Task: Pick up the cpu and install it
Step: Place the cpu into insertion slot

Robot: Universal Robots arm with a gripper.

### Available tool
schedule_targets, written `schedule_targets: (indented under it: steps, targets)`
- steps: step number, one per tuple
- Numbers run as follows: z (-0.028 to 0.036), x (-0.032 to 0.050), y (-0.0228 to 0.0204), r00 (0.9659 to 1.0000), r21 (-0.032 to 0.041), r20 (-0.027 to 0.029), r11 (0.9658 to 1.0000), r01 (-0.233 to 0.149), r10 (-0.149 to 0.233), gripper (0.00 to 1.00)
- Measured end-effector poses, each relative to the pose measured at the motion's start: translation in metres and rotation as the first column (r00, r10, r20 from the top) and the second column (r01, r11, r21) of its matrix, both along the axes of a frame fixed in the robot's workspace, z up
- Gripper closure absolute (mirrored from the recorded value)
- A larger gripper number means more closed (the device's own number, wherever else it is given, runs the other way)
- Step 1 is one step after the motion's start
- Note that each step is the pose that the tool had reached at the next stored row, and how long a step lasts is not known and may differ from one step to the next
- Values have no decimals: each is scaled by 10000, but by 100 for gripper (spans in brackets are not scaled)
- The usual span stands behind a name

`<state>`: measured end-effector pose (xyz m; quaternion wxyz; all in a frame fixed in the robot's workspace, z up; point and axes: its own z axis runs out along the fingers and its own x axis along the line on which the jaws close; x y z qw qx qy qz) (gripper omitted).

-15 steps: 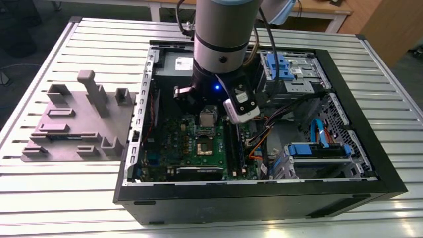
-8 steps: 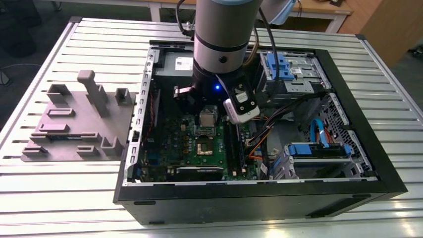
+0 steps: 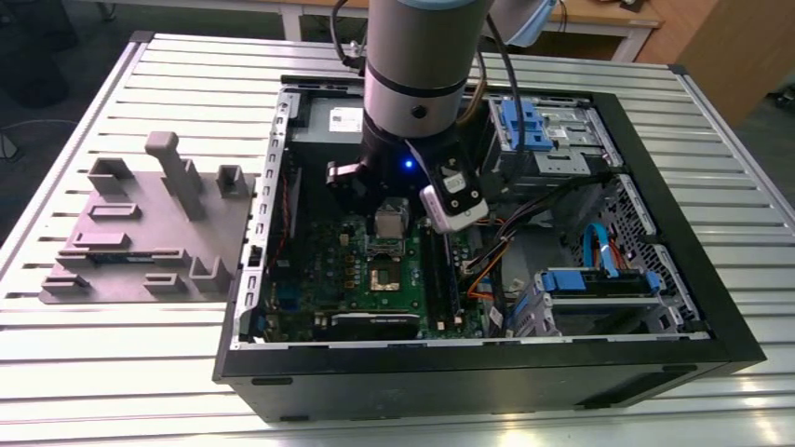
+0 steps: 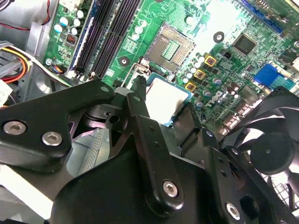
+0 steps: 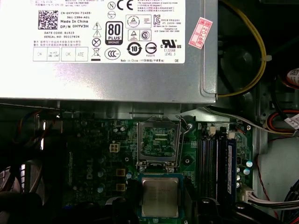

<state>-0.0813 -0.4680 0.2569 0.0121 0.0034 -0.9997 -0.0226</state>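
Exterior view: gripper (image 3: 393,225), clamped on the cpu (image 3: 391,220), hangs mid-frame over the case (image 3: 497,384) on a slatted table (image 3: 125,372); wooden furniture (image 3: 733,47) upper right.

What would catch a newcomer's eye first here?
Inside the open case, the gripper holds the cpu just over the green motherboard. Right next to it lies the empty socket, on the side away from the big grey labelled box.
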Motion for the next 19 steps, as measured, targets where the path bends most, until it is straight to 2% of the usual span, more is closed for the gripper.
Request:
schedule_targets:
  steps: [2,8,14,15,19]
  targets:
    - [-27,1,-22,10000,0,0,10000,-12,12,53]
    - [-134,2,-143,10000,0,0,10000,-19,19,53]
    - [-241,2,-181,10000,-4,-2,10000,-19,19,53]
    - [-256,1,-184,10000,-15,1,10000,-16,16,53]
    - [-297,2,-185,10000,-172,-2,9999,-14,14,53]
